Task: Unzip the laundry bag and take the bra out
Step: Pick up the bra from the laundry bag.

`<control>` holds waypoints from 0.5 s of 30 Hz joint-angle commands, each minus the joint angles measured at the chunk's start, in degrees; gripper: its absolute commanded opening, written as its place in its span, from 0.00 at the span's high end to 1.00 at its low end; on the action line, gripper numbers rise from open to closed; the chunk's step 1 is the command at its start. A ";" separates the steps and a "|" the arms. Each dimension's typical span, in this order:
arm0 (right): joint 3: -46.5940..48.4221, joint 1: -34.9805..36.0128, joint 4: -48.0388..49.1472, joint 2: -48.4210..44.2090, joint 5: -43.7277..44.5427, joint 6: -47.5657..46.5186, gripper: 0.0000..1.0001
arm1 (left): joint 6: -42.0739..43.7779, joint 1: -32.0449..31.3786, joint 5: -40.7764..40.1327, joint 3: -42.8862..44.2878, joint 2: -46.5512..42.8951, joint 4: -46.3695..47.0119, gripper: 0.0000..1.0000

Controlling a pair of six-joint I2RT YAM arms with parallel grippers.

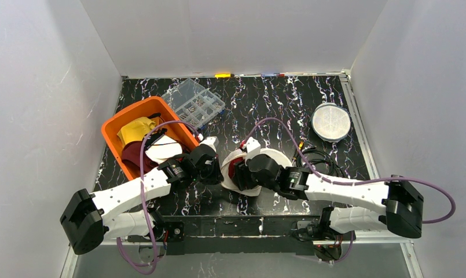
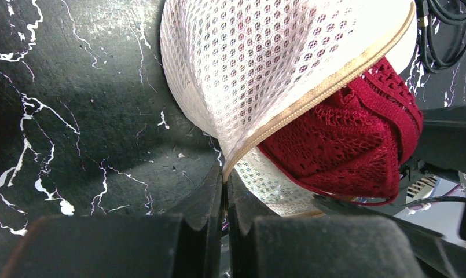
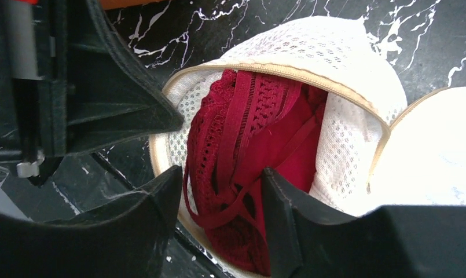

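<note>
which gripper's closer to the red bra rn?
Right. The right gripper straddles the bra in the open laundry bag; the left gripper pinches the bag's zipper edge, beside the bra.

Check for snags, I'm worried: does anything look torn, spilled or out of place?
Nothing looks damaged. The red bra bulges from the unzipped laundry bag, as expected; the left gripper pinches its zipper edge, the right gripper straddles the bra.
</note>
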 commanded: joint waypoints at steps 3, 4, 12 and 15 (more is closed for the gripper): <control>0.70 -0.03 3.41 3.57 1.28 0.60 0.50 | -0.39 0.25 0.54 1.20 -1.20 -1.38 1.00; 0.72 -0.02 3.20 3.70 1.26 0.70 0.55 | -0.41 0.28 0.52 1.15 -1.31 -1.39 1.00; -0.37 -0.10 4.60 -1.83 -1.68 -0.38 0.99 | -0.66 0.28 0.22 0.71 -2.16 -1.71 1.00; 1.34 -0.19 2.29 -5.74 -2.43 -1.36 0.99 | -0.86 0.23 -0.62 0.74 -2.01 -2.03 1.00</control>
